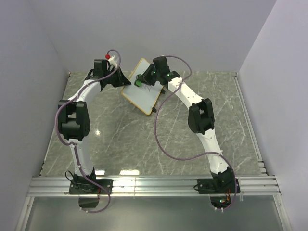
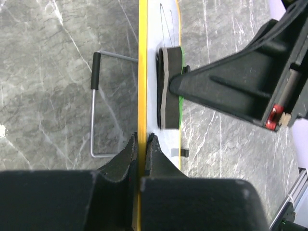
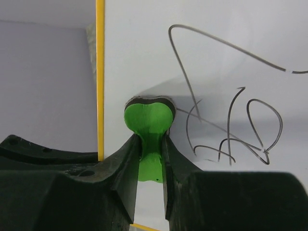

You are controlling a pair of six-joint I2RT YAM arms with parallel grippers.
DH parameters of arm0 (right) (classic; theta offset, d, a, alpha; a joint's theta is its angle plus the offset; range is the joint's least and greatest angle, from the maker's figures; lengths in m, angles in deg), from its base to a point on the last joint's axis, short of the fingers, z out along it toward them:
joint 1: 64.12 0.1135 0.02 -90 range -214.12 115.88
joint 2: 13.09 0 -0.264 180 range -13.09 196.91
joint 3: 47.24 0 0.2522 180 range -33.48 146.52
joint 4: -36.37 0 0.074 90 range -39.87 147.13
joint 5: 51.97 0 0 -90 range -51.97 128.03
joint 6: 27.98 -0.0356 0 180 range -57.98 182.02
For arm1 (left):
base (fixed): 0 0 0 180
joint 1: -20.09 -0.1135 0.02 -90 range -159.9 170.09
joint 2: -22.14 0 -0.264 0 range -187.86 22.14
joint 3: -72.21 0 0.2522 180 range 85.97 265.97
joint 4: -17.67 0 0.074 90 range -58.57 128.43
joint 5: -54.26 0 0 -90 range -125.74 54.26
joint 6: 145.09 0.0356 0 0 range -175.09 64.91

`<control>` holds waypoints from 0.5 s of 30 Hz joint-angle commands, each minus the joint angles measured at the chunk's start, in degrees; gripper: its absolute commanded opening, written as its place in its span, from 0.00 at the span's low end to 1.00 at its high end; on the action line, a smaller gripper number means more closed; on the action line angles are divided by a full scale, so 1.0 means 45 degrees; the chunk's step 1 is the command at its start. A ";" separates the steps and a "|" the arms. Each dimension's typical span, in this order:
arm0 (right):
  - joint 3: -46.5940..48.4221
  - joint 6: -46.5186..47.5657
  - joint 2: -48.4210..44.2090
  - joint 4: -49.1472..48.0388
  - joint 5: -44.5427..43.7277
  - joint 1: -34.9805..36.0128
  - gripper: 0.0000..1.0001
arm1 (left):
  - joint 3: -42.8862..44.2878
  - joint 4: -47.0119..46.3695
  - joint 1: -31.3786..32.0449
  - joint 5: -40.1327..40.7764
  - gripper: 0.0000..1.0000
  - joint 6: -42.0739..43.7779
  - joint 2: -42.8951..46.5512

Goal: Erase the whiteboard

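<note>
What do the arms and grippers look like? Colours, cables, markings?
The left arm and right arm: white links, black joint housings and bases, a mauve cable looping along each. The left gripper and right gripper: black tapered fingers. A red knob sits by the left wrist.

The white, yellow-framed whiteboard (image 1: 143,89) stands propped at the far middle of the table (image 1: 120,144), black scribbles across its face.

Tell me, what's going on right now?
Left tool clamped on whiteboard frame. Right tool presses green eraser against board. Scribbles unerased. Nothing in the way.
</note>
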 commanded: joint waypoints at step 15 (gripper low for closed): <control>-0.5886 0.2373 -0.1793 0.0883 -0.1110 -0.0525 0.00 | -0.0379 0.1942 0.0678 0.0172 0.00 0.0856 0.0324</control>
